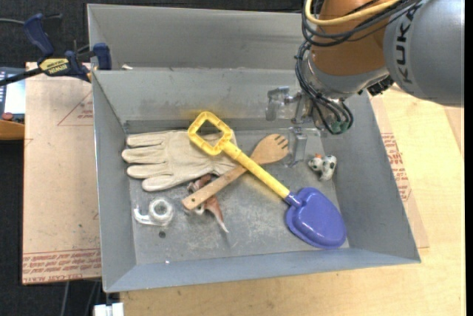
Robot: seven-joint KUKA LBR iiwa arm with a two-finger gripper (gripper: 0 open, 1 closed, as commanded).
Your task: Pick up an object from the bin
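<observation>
My gripper (288,131) hangs over the right middle of the bin, open, with nothing between its fingers. Just below and left of it lies a wooden fork-tipped spatula (267,149), its handle running down-left. A small white and black toy figure (323,166) sits just right of the lower fingertip (298,153). A toy shovel crosses over the spatula, with a yellow handle (235,156) and a blue blade (316,217).
A cream work glove (164,158) lies flat at the left, under the shovel's grip. A clear tape dispenser (154,213) sits at the lower left, and a small brown and white toy animal lies beside the spatula handle. The arm with its orange cover fills the upper right.
</observation>
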